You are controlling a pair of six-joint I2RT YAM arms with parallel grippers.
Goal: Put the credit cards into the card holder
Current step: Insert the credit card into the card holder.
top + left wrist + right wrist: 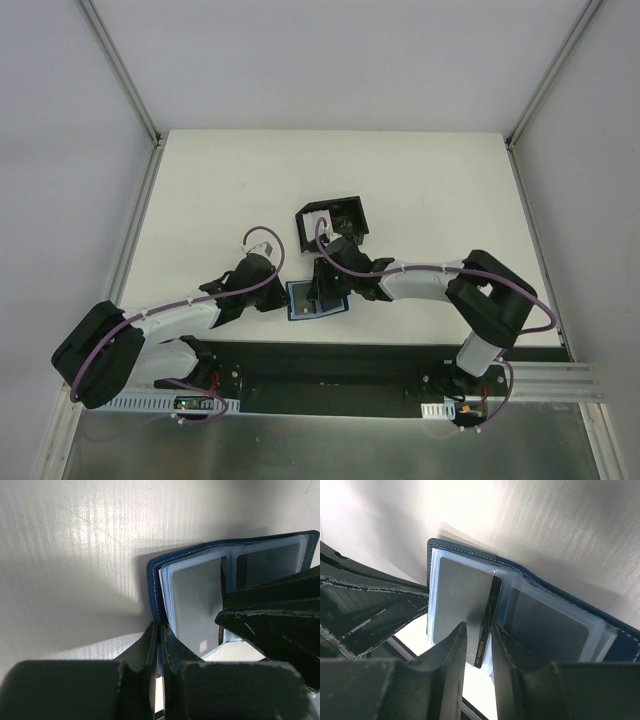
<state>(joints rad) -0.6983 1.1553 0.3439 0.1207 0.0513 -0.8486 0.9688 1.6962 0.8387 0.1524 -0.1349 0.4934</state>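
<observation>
Between the left hand's [161, 642] fingers, the card holder's [152, 580] blue edge is pinched tight.
Just beyond that hand the card holder lies spread on the white bench [75, 555], clear sleeves up. The right hand [479, 632] meets it from the opposite side, fingers narrowly apart about the near end of a grey credit card [462, 590] lying against one sleeve; whether they clamp it I cannot tell. Past the right hand stands a black box [330, 218].

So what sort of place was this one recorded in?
Probably a lab robot cell: a white tabletop walled by plain pale panels on aluminium frame rails, with two black-and-white robot arms bolted at its near edge.
</observation>
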